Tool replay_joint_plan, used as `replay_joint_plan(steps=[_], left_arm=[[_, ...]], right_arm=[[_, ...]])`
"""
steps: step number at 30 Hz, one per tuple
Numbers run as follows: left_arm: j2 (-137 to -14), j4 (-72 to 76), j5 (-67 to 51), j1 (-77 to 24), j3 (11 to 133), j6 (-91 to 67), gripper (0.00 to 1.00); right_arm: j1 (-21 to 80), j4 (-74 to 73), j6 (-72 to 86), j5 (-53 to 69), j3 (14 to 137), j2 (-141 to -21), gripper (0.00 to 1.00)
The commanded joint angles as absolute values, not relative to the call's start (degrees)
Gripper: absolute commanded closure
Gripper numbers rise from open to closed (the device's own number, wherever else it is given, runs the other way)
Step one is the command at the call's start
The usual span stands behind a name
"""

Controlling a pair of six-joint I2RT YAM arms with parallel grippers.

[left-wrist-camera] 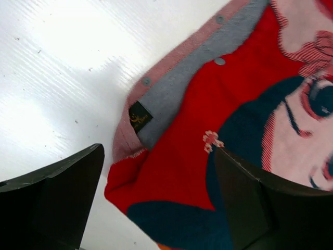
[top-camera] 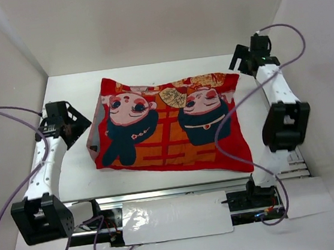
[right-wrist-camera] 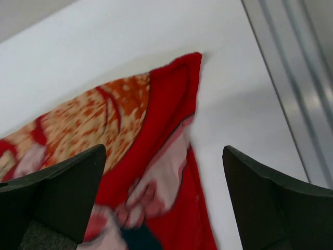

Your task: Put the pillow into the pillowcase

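Observation:
The red pillowcase lies face up in the middle of the white table, its two cartoon children's faces showing; it looks plump. No white pillow shows in any view. My left gripper is open and empty just left of the case's left edge. In the left wrist view the gripper hovers over the pillowcase at a corner with a grey buttoned strip and a black label. My right gripper is open and empty by the far right corner. In the right wrist view the gripper is above the pillowcase.
White walls close in the table on the left, back and right. A metal rail runs along the near edge, another along the right edge in the right wrist view. A white sheet lies in front of it. Purple cables loop over the case's right part.

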State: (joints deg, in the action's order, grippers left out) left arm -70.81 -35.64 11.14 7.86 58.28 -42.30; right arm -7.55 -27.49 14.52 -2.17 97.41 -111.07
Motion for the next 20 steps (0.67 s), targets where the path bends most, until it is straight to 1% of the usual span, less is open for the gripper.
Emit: replay_joint_plan(steps=[1,3,6,10,20], left_arm=[[-64.8,-39.6,8.4,7.6,61.3,-42.6,0.0],[-61.2,-39.6,8.3,7.6,64.1,-41.8,0.0],[-59.1,-40.9,8.3,7.1,69.9,-39.7,0.0],[-57.4,-41.4,7.2,7.1,72.1,-38.5,0.0],[-56.3,-41.4,8.6,4.7,71.5,-37.3,0.0]], right_arm=[[-7.9,-21.6,15.8,-1.4,89.5,-93.2,0.0],[-7.9,-21.6,16.3,-0.7,83.0,-87.7,0.0],[-7.4,-23.3,16.9,-0.2,78.2,-79.2,0.0],[-6.9,-23.3,16.9,-0.7,73.4,-70.1,0.0],[-6.9,-19.6,15.6,0.2,67.1,-64.2,0.0]])
